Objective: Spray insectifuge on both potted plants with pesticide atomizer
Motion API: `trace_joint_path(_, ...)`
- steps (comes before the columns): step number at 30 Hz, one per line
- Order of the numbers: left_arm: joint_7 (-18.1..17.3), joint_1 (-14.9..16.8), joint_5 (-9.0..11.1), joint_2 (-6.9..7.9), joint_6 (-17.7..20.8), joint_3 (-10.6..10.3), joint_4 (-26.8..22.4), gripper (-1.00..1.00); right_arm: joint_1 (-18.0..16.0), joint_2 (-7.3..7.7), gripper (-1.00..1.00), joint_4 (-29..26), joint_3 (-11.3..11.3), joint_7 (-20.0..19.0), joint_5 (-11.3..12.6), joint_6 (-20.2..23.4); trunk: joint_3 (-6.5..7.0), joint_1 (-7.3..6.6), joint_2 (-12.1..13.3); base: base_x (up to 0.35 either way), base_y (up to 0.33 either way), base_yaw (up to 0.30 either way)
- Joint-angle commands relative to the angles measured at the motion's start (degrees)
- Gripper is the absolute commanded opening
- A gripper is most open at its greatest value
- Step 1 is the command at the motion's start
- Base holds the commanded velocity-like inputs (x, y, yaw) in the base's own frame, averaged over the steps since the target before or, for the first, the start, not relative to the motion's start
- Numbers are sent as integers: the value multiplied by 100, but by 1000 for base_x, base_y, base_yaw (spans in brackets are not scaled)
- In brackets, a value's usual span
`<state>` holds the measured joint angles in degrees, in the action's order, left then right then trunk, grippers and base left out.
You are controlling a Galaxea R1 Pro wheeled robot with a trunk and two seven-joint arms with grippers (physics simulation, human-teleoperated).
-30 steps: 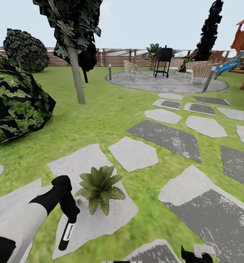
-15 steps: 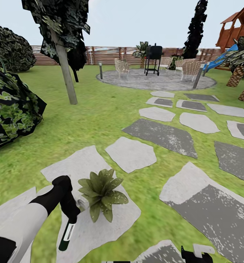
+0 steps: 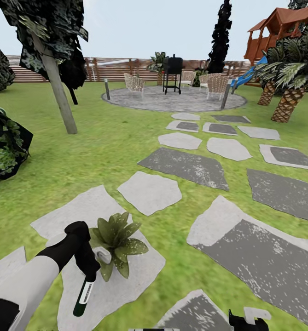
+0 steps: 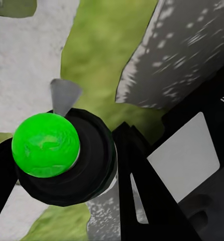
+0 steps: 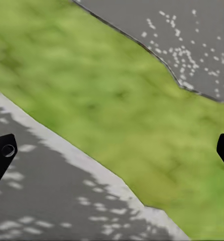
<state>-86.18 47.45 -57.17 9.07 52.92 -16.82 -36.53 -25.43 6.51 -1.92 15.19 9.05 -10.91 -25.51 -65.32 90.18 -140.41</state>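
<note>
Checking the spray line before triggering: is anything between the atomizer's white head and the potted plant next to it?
Nothing visible. The left gripper holds the pesticide atomizer with its white head right beside the potted plant.

Only the letters "AI" on the black gripper body can be read; the white label on the spray bottle (image 3: 84,294) is too small to make out.

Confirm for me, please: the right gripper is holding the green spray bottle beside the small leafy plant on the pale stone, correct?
Not quite: the head view shows the left gripper holding the spray bottle beside the plant on the pale stone.
</note>
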Motion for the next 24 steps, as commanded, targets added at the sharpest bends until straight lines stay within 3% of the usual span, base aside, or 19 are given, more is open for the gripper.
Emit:
trace_joint_path(1,-56,1,-40,12,61,-15,-12,-100,-6,-1,100,13,32,27,-61,-16,-5,-4,-2,-312,43,-266)
trace_joint_path(12,-56,1,-41,15,78,12,-10,-100,-6,-2,100,15,29,27,-61,-16,-5,-4,-2,-231,209,-266)
trace_joint_path(17,-55,19,-48,17,86,16,-12,-100,-6,-11,100,16,28,27,-61,-16,-5,-4,-2,149,273,-213)
trace_joint_path(24,-48,5,-49,23,74,9,-12,-100,-6,-1,100,16,28,9,-69,-16,-5,-4,-2,183,184,-19)
